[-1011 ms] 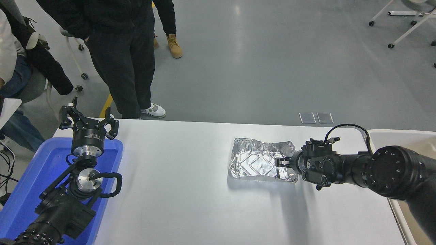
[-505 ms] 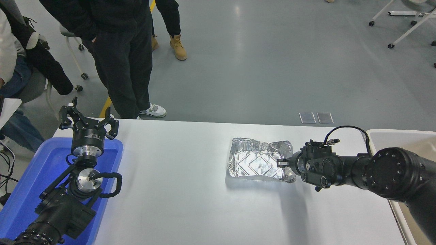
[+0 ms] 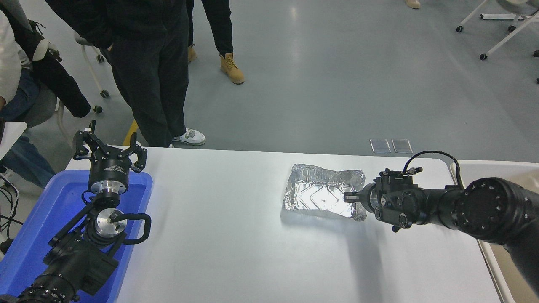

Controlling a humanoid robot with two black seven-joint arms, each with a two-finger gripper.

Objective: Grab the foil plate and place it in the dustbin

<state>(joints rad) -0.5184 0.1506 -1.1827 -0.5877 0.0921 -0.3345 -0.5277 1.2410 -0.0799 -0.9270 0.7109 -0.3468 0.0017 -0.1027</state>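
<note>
Head view. Foil plate point(image 3: 322, 197): silver rectangular tray, crinkled rim, embossed diamond pattern on base. It sits on the white table point(image 3: 236, 235), right of table centre, appearing slightly tilted, with a soft shadow under its near edge; whether the near edge is clear of the table cannot be told.

Right gripper point(image 3: 350, 197): at the plate's right rim, fingers pressed together on the foil rim, pinching it. Right arm comes in from the right of the plate, sloping steeply down to the tabletop.

Dustbin point(image 3: 467, 168): beige, pale rounded rim, just beyond the table's right end, to the right of the plate; partly hidden by the right arm.

Left gripper point(image 3: 110, 147): far left of the plate, fingers spread, holding nothing, above the far end of a blue plastic tub point(image 3: 38, 223) at the table's left edge.

Beyond the plate, on the grey floor: a person in dark clothes point(image 3: 143, 63) stands at the table's far-left corner.
</note>
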